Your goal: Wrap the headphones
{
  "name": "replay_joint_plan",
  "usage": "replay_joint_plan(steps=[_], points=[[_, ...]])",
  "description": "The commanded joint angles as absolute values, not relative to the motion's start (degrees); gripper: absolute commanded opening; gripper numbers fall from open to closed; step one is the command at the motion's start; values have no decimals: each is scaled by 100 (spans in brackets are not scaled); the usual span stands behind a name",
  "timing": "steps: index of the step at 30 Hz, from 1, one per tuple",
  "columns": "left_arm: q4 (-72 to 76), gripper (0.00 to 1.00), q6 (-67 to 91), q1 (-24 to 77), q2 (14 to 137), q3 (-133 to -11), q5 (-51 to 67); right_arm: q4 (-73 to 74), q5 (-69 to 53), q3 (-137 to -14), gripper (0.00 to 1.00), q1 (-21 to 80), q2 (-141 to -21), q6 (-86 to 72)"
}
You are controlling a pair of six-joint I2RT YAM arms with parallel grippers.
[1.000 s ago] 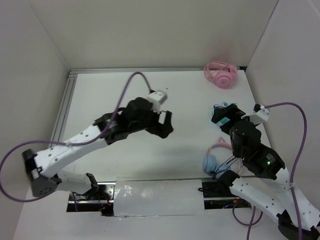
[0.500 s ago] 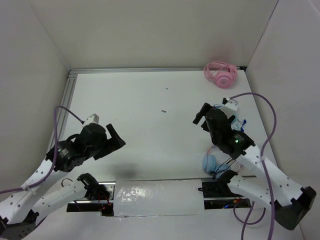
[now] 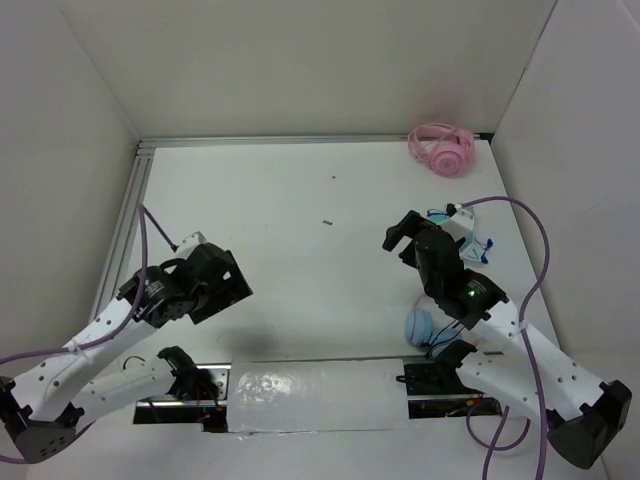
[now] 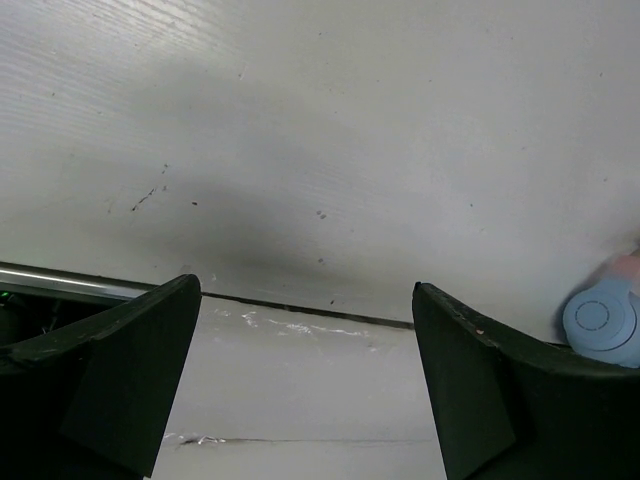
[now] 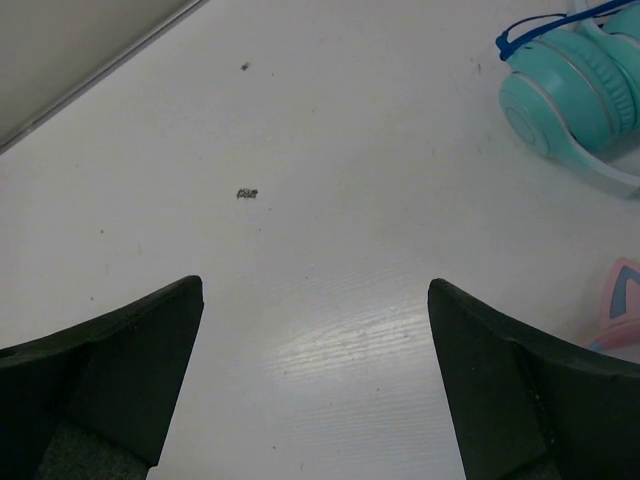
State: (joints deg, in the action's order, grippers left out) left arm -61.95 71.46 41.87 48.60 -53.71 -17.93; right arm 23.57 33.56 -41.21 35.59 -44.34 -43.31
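We see left gripper (image 4: 305,290) spread wide, empty, over the table's (image 3: 300,200) near edge. Right gripper (image 5: 315,288) likewise wide, empty. Headphones (image 3: 418,325) lie beside right arm, untouched.

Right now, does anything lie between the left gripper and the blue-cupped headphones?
Nothing visible does: only table surface separates the left gripper from the headphones. From above, though, the right arm overhangs them.

Top external camera is looking down from high above the headphones (image 3: 418,325). Left wrist camera is looking steeply down at the table to their left, sharing their blue cup. Right wrist camera is pointing closely at the table (image 5: 320,250) just beyond them, sharing their pink band.
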Motion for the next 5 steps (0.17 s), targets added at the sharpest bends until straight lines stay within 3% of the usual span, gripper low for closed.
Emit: replay_joint_plan(steps=[1,5], points=[[-6337,99,7330,4219,4799,-5608,-1969,2512,3595,-4306,100,3542,-4464,-4720],[-6135,99,7172,4236,4571,-5502,-1925,2347,3569,-4201,100,3542,-4474,-4641]])
